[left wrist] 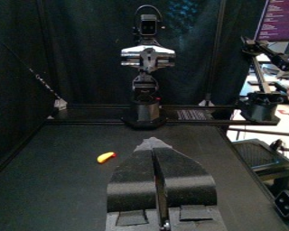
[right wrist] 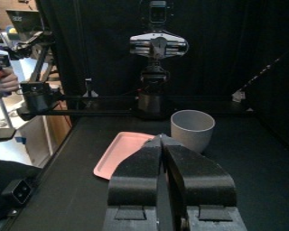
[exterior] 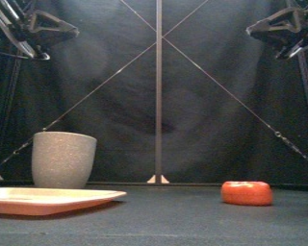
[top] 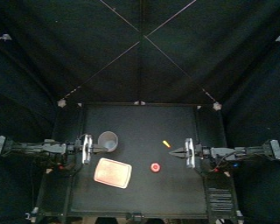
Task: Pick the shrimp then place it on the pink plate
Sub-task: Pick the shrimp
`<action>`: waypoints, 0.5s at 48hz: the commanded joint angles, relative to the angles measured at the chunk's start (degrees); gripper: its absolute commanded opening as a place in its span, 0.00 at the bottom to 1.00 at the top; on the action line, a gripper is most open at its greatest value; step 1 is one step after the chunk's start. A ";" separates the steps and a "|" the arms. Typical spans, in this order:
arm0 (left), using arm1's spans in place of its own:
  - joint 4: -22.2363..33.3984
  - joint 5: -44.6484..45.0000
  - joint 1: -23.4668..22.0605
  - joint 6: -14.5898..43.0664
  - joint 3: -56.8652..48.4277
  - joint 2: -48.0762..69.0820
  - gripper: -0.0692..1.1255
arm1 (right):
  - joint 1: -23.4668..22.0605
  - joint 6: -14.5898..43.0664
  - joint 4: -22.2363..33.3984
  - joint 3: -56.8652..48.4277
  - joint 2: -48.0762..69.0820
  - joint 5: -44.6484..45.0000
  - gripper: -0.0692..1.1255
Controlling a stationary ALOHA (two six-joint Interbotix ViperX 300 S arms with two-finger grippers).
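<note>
Right of the plate (top: 113,173) and farther back than it lies the shrimp (top: 166,143), a small orange sliver well apart from the plate's rim. Both my pincers are pressed together and hold nothing. My right pincer (right wrist: 166,143) hangs out past the shrimp on the plate's right, and my left pincer (left wrist: 153,144) off the plate's left side. I judge the pick not yet begun. The right one is nearer, so I would spread it wide, set the jaws across the shrimp's narrow side and come straight down. A red toy (top: 156,166) sits well apart from the plate's right edge, near my carrying path, so I should lift well over it. The cup (top: 108,139) stands behind the plate, clear of that path.
</note>
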State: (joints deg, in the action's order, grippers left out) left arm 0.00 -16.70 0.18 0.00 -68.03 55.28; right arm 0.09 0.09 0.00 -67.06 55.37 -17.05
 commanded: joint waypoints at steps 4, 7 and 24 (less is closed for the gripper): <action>0.18 4.48 0.62 -0.09 2.11 -0.53 0.14 | -0.97 1.58 -2.99 -0.26 -2.55 0.88 0.08; 0.18 6.42 1.05 -0.09 2.81 -0.53 0.14 | -3.08 2.81 -6.24 -0.18 -3.96 2.20 0.08; 0.18 8.70 3.34 0.00 3.78 -0.53 0.14 | -17.67 3.52 -14.50 1.76 -10.46 18.28 0.18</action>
State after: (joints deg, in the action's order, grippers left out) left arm 0.18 -7.73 3.34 0.00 -65.83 55.02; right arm -15.29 3.69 -14.24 -67.06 46.23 -1.32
